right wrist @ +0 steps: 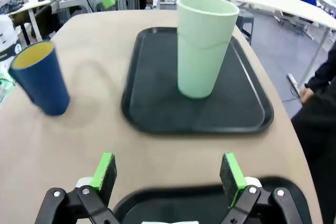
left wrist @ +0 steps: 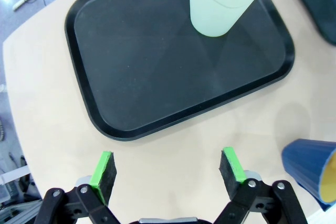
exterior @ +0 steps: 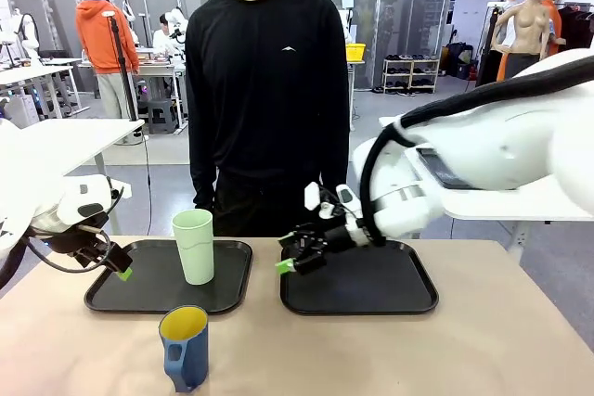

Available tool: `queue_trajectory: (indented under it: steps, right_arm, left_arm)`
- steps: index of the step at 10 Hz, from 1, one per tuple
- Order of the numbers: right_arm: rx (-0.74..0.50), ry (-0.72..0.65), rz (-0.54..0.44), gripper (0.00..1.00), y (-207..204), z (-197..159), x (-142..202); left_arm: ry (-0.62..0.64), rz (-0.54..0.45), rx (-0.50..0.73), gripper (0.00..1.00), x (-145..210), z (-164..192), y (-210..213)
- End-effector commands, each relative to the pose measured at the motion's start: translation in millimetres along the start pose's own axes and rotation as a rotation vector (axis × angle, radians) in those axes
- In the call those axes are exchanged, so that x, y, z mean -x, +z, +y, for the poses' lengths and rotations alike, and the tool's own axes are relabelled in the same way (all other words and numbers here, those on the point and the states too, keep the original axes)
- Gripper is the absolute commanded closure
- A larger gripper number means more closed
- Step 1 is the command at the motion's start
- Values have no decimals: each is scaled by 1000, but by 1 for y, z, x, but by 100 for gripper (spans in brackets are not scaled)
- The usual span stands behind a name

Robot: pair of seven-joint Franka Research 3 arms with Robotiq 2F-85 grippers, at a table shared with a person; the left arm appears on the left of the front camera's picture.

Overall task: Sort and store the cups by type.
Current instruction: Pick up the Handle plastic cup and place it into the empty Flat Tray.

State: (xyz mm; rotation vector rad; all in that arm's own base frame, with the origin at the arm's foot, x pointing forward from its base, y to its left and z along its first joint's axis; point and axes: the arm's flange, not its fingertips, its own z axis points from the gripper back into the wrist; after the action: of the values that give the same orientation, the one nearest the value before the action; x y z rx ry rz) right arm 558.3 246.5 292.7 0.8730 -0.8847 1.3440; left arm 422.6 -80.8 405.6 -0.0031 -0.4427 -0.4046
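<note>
While looking across the worktop (exterior: 464, 350), note pale mint-green tumbler (exterior: 194, 246) upright on left tray (exterior: 130, 294), right of that tray's middle. Note blue mug (exterior: 185, 348) upright on bare worktop, just in front of the tray's near rim, apart from it, with yellow inside. Find left gripper (left wrist: 168, 169) by the tray's left rim, with fingers (left wrist: 103, 169) wide apart, nothing between. Find right gripper (right wrist: 168, 174) off the tray's right rim, with fingers (right wrist: 231, 171) likewise apart, holding nothing. Record person (exterior: 269, 90) standing beyond the tray's far rim.
</note>
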Motion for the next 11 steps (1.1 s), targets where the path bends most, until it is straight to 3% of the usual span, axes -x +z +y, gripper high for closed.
queue_trajectory:
  steps: [1, 5, 6, 7, 10, 11]
  right_arm:
    - [72, 30, 63, 0, 36, 48, -1]
    - [174, 41, 242, 0, 107, 101, -17]
    - [211, 56, 217, 0, 111, 104, -21]
    - [142, 53, 193, 0, 98, 91, -6]
    - [166, 69, 206, 0, 108, 101, -13]
    - [145, 127, 351, 0, 101, 110, -15]
  left_arm:
    - [2, 4, 4, 0, 0, 1, 1]
    - [2, 4, 4, 0, 0, 1, 1]
    - [2, 4, 4, 0, 0, 1, 1]
    - [2, 4, 4, 0, 0, 1, 1]
    - [2, 4, 4, 0, 0, 1, 1]
    - [2, 4, 4, 0, 0, 1, 1]
